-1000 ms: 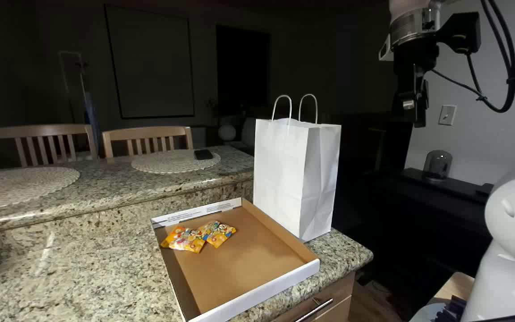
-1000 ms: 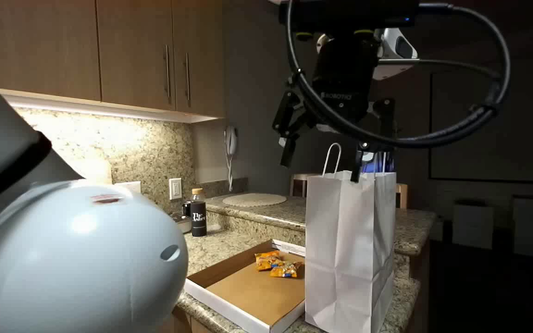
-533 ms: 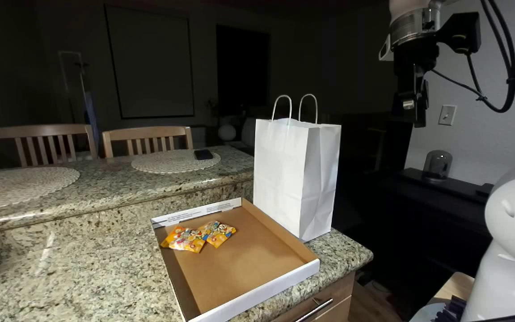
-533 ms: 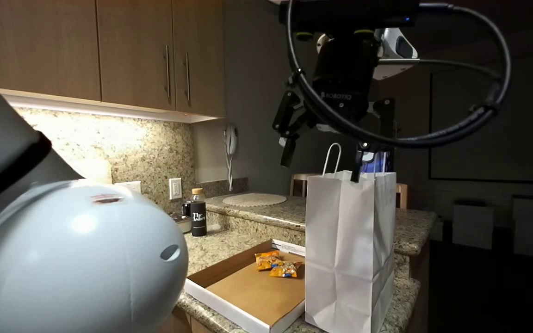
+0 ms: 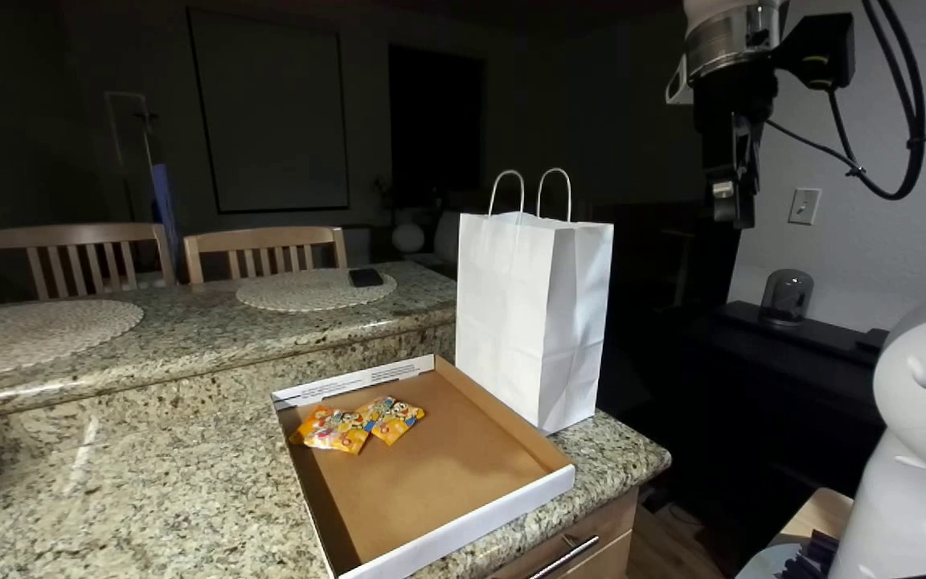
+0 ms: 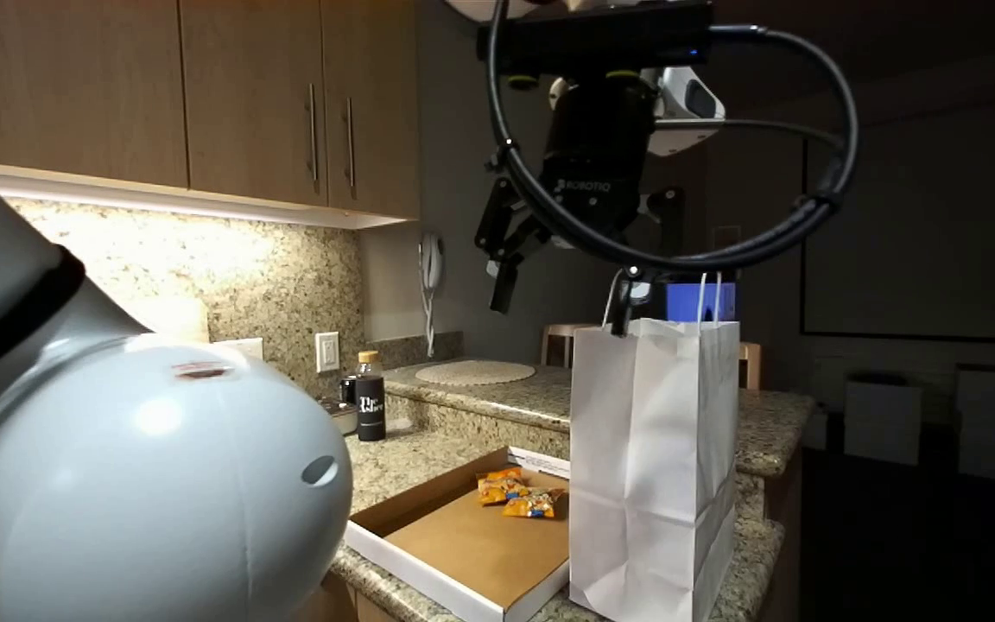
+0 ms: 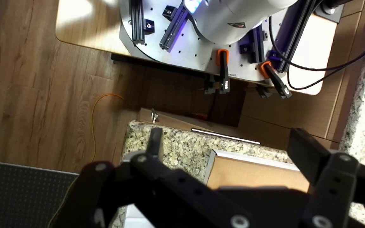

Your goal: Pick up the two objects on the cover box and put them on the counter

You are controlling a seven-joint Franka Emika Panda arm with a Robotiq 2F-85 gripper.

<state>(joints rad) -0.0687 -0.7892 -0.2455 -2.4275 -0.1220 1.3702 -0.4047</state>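
Observation:
Two orange-and-yellow packets, the left one (image 5: 333, 432) and the right one (image 5: 391, 420), lie side by side in the cover box (image 5: 443, 482), near its far end. They also show in an exterior view as a rear packet (image 6: 500, 486) and a front packet (image 6: 534, 504). The box is a shallow brown tray with white sides on the granite counter (image 5: 174, 482). My gripper (image 6: 560, 311) is open and empty, high above the counter and away from the packets. The wrist view shows its spread fingers (image 7: 227, 139) and a corner of the box (image 7: 255, 172); the packets are hidden there.
A tall white paper bag (image 5: 523, 322) with handles stands beside the box; in an exterior view a fingertip overlaps its top edge (image 6: 636, 466). A raised granite ledge with round placemats (image 5: 314, 289) runs behind. A dark bottle (image 6: 370, 402) stands farther along the counter.
My gripper has moved left in both exterior views, and its body sits slightly lower in an exterior view. The fingers stay open. The packets, box and bag have not moved.

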